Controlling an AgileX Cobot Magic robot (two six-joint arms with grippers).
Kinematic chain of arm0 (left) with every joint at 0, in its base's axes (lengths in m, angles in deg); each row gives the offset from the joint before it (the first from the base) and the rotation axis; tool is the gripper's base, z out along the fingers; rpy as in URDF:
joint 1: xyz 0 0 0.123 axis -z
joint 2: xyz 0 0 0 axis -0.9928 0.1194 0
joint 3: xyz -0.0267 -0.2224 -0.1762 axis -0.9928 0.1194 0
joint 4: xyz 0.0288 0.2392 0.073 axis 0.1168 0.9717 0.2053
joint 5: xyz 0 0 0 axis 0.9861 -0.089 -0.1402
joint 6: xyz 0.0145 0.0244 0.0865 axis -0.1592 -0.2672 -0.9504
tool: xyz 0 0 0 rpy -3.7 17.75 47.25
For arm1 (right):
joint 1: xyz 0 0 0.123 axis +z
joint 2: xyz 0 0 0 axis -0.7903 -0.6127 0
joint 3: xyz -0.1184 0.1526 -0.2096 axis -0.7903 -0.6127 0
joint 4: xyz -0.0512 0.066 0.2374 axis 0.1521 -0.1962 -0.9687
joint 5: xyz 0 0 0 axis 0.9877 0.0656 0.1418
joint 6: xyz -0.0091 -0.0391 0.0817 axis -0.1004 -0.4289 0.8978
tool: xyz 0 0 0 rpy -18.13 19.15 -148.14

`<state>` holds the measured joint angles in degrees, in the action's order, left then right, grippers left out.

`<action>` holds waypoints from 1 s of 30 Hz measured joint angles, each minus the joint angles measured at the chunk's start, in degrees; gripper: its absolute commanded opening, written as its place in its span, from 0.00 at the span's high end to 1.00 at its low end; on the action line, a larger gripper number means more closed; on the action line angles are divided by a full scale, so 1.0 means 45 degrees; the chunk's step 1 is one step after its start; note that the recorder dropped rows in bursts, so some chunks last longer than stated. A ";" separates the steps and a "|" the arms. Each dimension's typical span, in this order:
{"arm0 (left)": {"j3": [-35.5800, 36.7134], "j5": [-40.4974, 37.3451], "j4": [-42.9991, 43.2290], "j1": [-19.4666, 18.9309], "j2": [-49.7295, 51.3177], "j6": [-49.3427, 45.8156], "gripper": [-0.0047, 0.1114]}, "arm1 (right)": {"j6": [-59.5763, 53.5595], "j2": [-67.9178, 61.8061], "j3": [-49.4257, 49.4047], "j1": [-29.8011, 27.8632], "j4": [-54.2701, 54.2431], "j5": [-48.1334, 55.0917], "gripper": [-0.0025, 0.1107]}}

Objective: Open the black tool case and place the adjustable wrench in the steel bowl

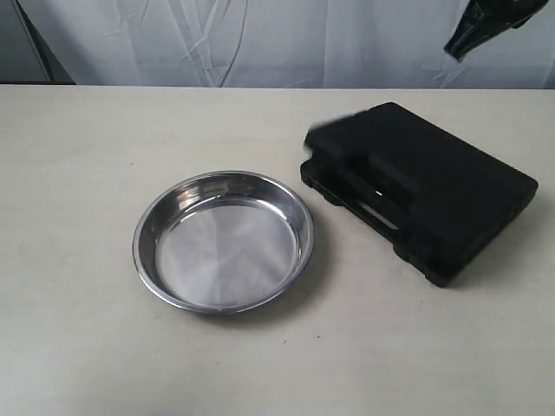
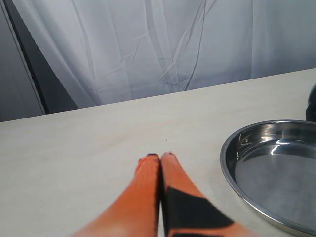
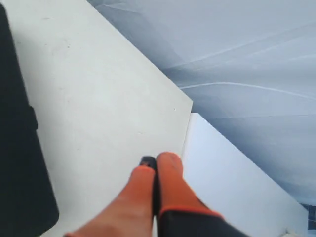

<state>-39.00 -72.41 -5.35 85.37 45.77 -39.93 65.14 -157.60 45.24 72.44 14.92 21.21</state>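
Black tool case (image 1: 425, 186) lies shut on the table (image 1: 69, 173), so I'm on step one: opening it. No adjustable wrench in sight; presumably it's inside. Steel bowl (image 1: 223, 240) sits just beside the case, on its handle side, with nothing in it. Left gripper (image 2: 160, 157) hovers beyond the bowl from the case, fingers pressed together, holding nothing. Right gripper (image 3: 155, 160), likewise closed and empty, hangs off the case's edge. Next I need the latches, which I can barely make out.

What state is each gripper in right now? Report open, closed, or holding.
Left gripper: closed, holding nothing.
Right gripper: closed, holding nothing.
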 measured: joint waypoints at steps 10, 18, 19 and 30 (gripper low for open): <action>0.0000 0.0000 0.0000 0.0000 0.0000 0.0000 0.96 | -0.4900 -0.0730 0.0000 -0.0136 -1.0848 0.0742 0.98; 0.0000 0.0000 0.0000 0.0000 0.0000 0.0000 0.96 | -0.6016 -0.3405 -0.0025 -0.0136 -1.3409 0.1970 0.56; 0.0000 0.0000 0.0000 0.0000 0.0000 0.0000 0.96 | -0.5990 -0.3495 -0.0025 -0.0136 -1.3409 0.1970 0.62; 0.0000 0.0000 0.0000 0.0000 0.0000 0.0000 0.96 | -0.5648 -0.4315 -0.0025 -0.0136 -1.2735 0.1644 0.61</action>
<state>-39.00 -72.41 -5.35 85.37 45.77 -39.93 39.72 -177.01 45.12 71.83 -42.39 28.61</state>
